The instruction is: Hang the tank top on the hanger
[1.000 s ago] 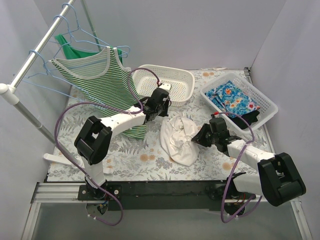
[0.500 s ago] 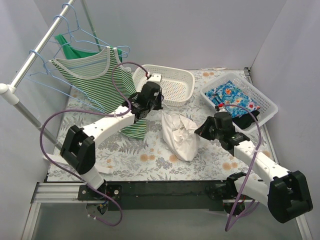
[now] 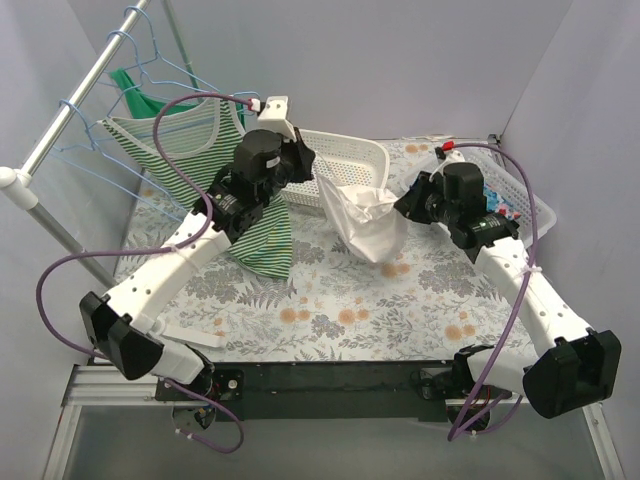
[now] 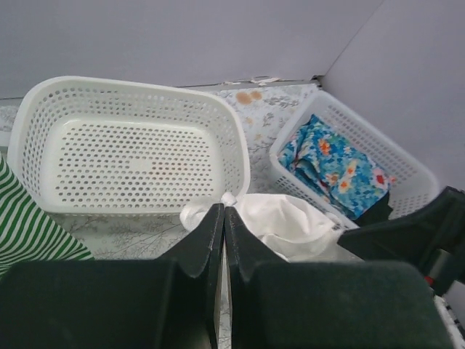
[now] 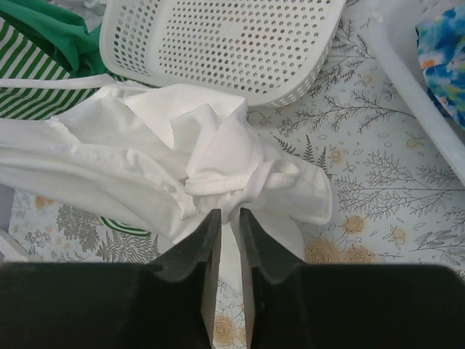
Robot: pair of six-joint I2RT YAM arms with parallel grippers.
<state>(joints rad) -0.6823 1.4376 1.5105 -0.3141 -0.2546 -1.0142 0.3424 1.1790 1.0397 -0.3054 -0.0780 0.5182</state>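
The white tank top (image 3: 366,222) hangs in the air between my two grippers, above the floral table. My left gripper (image 3: 312,176) is shut on its left edge; in the left wrist view the cloth (image 4: 280,225) bunches just past the closed fingertips. My right gripper (image 3: 405,206) is shut on a bunched fold of the cloth (image 5: 218,163) at the right edge. Several light-blue wire hangers (image 3: 95,165) hang on the rail (image 3: 70,105) at the far left; one carries the striped top.
A green-and-white striped tank top (image 3: 225,190) and a solid green top (image 3: 140,97) hang on the rail. An empty white basket (image 3: 350,160) stands at the back centre. A second basket (image 4: 407,171) with blue flowered cloth (image 4: 330,167) stands at the right.
Both grippers have risen and moved toward the back, lifting the white tank top off the table. It now hangs stretched between them.
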